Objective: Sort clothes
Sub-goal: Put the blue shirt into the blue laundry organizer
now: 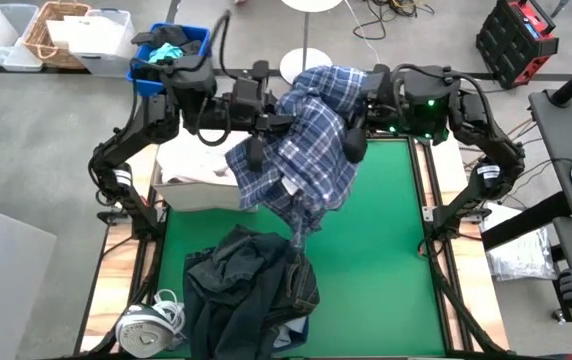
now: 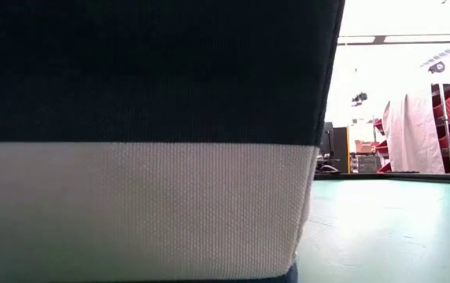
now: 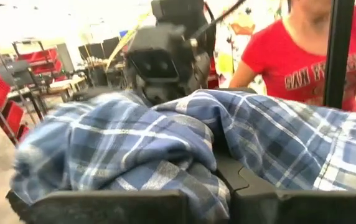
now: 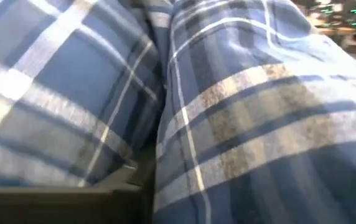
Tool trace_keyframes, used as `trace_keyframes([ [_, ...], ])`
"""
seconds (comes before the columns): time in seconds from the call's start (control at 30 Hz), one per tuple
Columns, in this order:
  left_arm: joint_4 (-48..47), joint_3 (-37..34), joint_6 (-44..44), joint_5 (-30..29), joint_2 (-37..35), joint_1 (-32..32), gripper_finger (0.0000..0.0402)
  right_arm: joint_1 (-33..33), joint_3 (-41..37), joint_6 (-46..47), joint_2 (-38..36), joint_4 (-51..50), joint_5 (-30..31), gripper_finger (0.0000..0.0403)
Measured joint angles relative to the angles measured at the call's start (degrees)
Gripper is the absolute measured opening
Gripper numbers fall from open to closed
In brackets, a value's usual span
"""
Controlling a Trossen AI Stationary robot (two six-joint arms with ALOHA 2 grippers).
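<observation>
The blue-white plaid shirt point(image 1: 306, 140) hangs in the air over the far part of the green table point(image 1: 386, 250), held between both arms. My left gripper point(image 1: 255, 150) is at its left edge and my right gripper point(image 1: 351, 140) at its right edge, both shut on it. The shirt fills the right wrist view point(image 4: 228, 112) and drapes across the left wrist view point(image 3: 165, 143). A heap of dark navy and denim clothes point(image 1: 251, 290) lies on the table's near left. White shirts point(image 1: 191, 165) lie stacked at the table's left edge. My left gripper holds the plaid shirt by bunched cloth at its left side point(image 3: 206, 180), several layers between the fingers. The shirt is clear of the table and hangs slack below. My right gripper holds the shirt's right side point(image 1: 341, 125); the cloth point(image 4: 159, 155) covers the fingers, hiding the place of contact.
A blue bin point(image 1: 146, 70) with a black and teal bundle stands beyond the table's far left. A white object point(image 1: 151, 325) sits at the near left corner. A dark-and-white fabric wall point(image 2: 146, 141) blocks most of the low view. A person in red point(image 3: 290, 56) stands off the table's near right corner.
</observation>
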Motion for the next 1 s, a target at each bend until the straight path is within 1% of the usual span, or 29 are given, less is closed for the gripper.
trace_keyframes([
  [0.1, 0.98, 0.0, -0.26, -0.01, -0.39, 0.0, 0.0004, 0.0, 0.08, 0.93, -0.04, -0.1, -3.84, 0.0159],
  [0.17, 1.46, 0.0, -0.31, -0.08, -0.55, 0.0, 0.0004, 0.05, 0.04, 1.54, 0.32, -0.2, -5.13, 0.0187],
  [0.23, 1.94, 0.0, -0.77, -1.45, -0.8, 0.0, 0.0004, 0.09, 0.04, 1.71, 0.7, -0.23, -5.24, 0.0216],
  [0.33, 2.54, -0.02, -1.19, -5.39, -1.45, -0.07, 0.0004, 0.09, 0.04, 1.81, 0.92, -0.35, -5.81, 0.0255],
  [0.37, 2.54, -0.02, -1.2, -5.73, -1.75, -0.06, 0.0004, 0.07, 0.04, 1.83, 0.92, -0.38, -5.94, 0.0267],
  [0.47, 2.54, -0.02, -1.68, -6.89, -2.37, -0.04, 0.0004, 0.09, 0.03, 3.3, 0.62, -0.63, -3.93, 0.0297],
  [0.53, 2.5, -0.02, -2.01, -9.41, -3.0, -0.04, 0.0004, -0.19, 0.02, 4.93, 0.24, -1.39, -3.56, 0.0314],
  [0.63, 2.47, -0.02, -2.09, -12.48, -4.4, -0.09, 0.0004, -0.42, 0.02, 6.47, -0.62, -2.14, -3.43, 0.0331],
  [0.77, 2.63, 0.0, -2.31, -15.87, -6.11, -0.09, 0.0004, -0.35, 0.04, 7.04, -1.3, -3.73, -3.61, 0.034],
  [0.83, 3.86, 0.05, -3.19, -19.79, -7.07, -0.03, 0.0003, -0.31, -0.09, 6.73, -1.46, -6.29, -4.19, 0.034],
  [0.93, 3.42, 0.3, -4.14, -27.37, -9.0, 0.07, 0.0003, 0.13, -0.09, 5.46, -1.51, -6.23, -4.15, 0.0337],
  [1.0, 1.77, 0.37, -4.55, -31.17, -9.84, 0.07, 0.0003, 0.57, -0.09, 3.7, -1.68, -5.75, -4.09, 0.0335],
])
